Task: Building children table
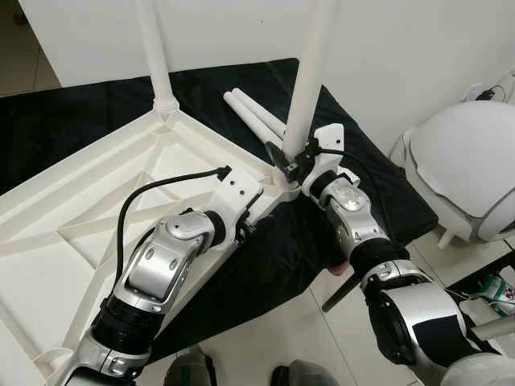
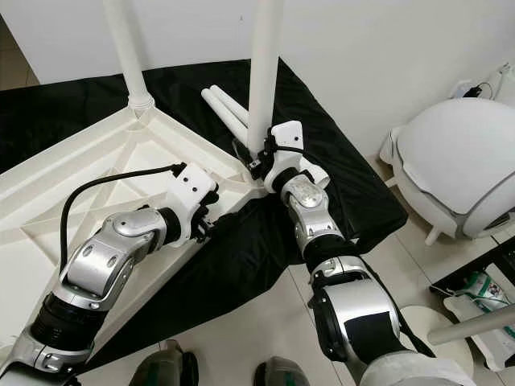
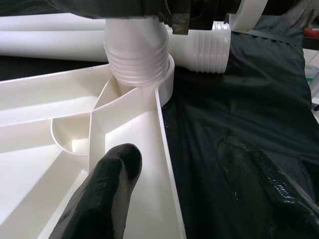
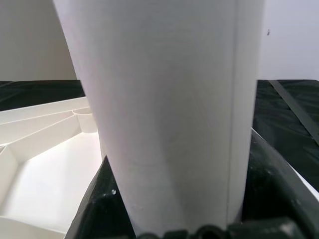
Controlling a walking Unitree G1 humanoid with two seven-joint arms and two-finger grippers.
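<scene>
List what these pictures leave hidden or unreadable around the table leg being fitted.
- Right claw: in the left eye view its fingers wrap the upright leg, whose far side hides the contact.
- The leg's top: cut off by the picture edge in both eye views.
- Corner socket: in the left wrist view the threaded end covers it, so seating depth is unreadable.
- Two spare legs: partly behind the upright leg.
- Left claw: straddles the tabletop rim, grip unclear.

both upright legs [image 1: 310, 72] cut off by top edge.

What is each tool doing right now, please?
Left tool: open, fingers astride the tabletop rim.
Right tool: shut on the leg at the corner socket.
</scene>
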